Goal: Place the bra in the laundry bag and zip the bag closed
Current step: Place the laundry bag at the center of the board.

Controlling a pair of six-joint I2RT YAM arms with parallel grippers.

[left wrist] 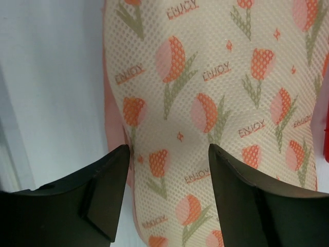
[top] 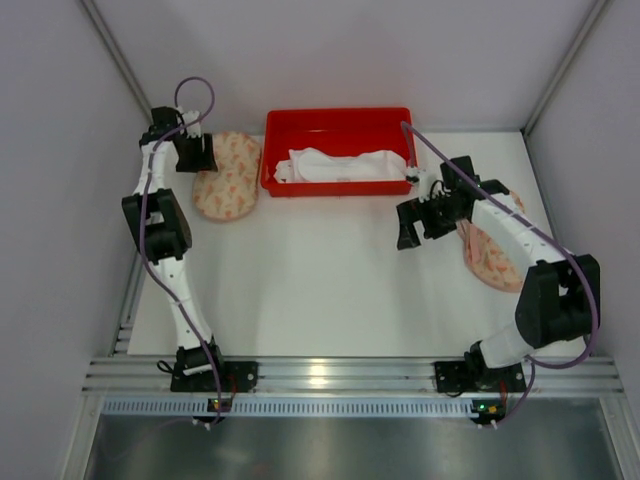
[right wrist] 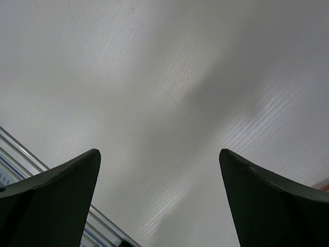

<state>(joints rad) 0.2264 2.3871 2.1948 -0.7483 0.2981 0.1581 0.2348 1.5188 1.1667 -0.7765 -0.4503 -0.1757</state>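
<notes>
White bra (top: 345,165): lying lengthwise in the red tray (top: 335,115) at the far centre of the worktop (top: 320,280). Tulip-print mesh laundry bag (top: 232,185): flat on the worktop, just left of the tray. Left gripper (top: 200,160): poised over the far-left end of that bag, released, jaws parted with nothing between them. Right gripper (top: 412,222): released, jaws wide, over bare worktop near the tray's right end. Second tulip-print bag (top: 490,260): far right, partly under the right arm.
</notes>
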